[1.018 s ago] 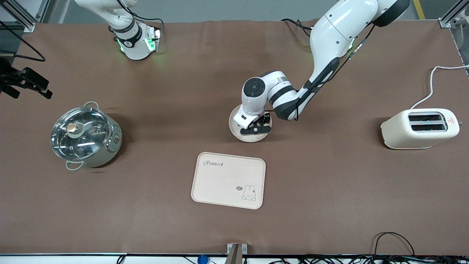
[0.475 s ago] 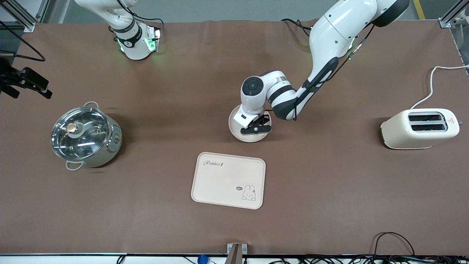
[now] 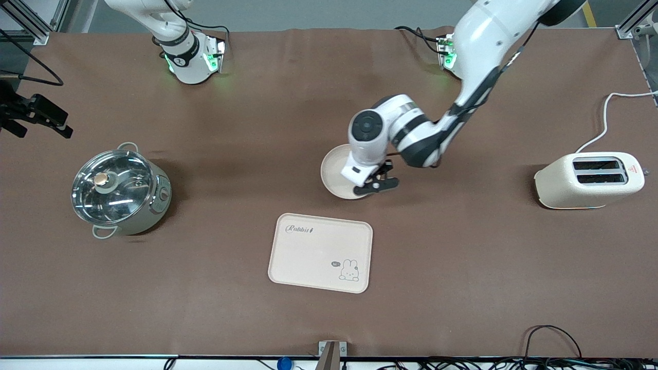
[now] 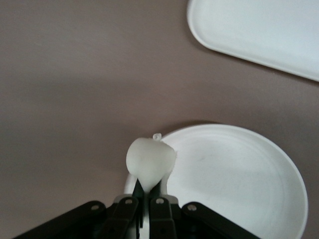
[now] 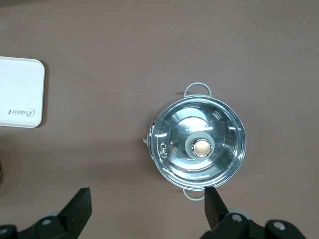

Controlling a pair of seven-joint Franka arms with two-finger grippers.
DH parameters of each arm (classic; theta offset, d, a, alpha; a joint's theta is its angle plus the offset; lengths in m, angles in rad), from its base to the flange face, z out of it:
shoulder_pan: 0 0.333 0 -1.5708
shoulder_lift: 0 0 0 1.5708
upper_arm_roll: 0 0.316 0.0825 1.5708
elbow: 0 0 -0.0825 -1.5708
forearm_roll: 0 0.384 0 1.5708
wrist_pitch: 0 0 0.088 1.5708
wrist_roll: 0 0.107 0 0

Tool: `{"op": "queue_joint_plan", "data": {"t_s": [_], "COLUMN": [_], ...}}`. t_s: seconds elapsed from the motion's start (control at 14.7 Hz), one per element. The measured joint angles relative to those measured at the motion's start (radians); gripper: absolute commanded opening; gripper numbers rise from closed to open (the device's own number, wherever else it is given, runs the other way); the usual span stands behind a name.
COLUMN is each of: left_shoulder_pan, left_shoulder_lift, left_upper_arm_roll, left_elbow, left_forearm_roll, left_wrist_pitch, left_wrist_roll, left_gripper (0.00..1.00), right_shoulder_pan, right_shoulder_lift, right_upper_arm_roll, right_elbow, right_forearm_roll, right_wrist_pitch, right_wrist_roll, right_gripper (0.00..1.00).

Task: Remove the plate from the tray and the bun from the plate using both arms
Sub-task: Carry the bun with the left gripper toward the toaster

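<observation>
The round cream plate (image 3: 334, 172) lies on the table just farther from the front camera than the rabbit tray; it also shows in the left wrist view (image 4: 234, 174). My left gripper (image 3: 378, 186) hangs over the plate's edge toward the left arm's end. In the left wrist view this gripper (image 4: 148, 186) is shut on a small soft white bun (image 4: 149, 159), squeezed to a teardrop shape. The front view hides the bun under the hand. My right gripper (image 5: 149, 204) is open and empty, high over the table beside the pot, and shows at the left edge of the front view.
A steel pot with a glass lid (image 3: 121, 187) stands toward the right arm's end and shows in the right wrist view (image 5: 199, 147). The cream rabbit tray (image 3: 321, 252) lies nearer the front camera than the plate. A cream toaster (image 3: 588, 180) stands toward the left arm's end.
My left hand has shifted from over the plate's middle to its edge toward the left arm's end, and its elbow has swung. The plate has stayed put.
</observation>
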Motion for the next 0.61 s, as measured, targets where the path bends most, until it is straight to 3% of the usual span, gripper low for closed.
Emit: {"op": "queue_joint_plan", "data": {"t_s": [0.14,0.27,0.41,0.61], "left_shoulder_pan": [0.185,0.290,0.324,0.386], "left_shoulder_lift": [-0.081,-0.107,-0.074,0.034], "left_upper_arm_roll": [-0.068,-0.076,-0.050,-0.028], "left_elbow": [0.007,0.011,0.010,0.008], "left_forearm_roll": [-0.052,-0.033,0.066,0.114], "left_wrist_pitch": [-0.055,-0.054,0.007,0.124], "left_wrist_roll": [0.127,0.195,0.190,0.237], "left_gripper": [0.00,0.00,0.00,0.00], "right_shoulder_pan": [0.000,0.000,0.000,0.000], "right_shoulder_lift": [0.000,0.000,0.000,0.000], "right_upper_arm_roll": [0.000,0.000,0.000,0.000], "right_elbow": [0.000,0.000,0.001,0.001], "right_forearm_roll": [-0.001,-0.001,-0.002,-0.002], "right_wrist_pitch": [0.000,-0.001,-0.001,-0.002], "right_wrist_roll": [0.000,0.000,0.000,0.000], "right_gripper": [1.00,1.00,1.00,1.00]}}
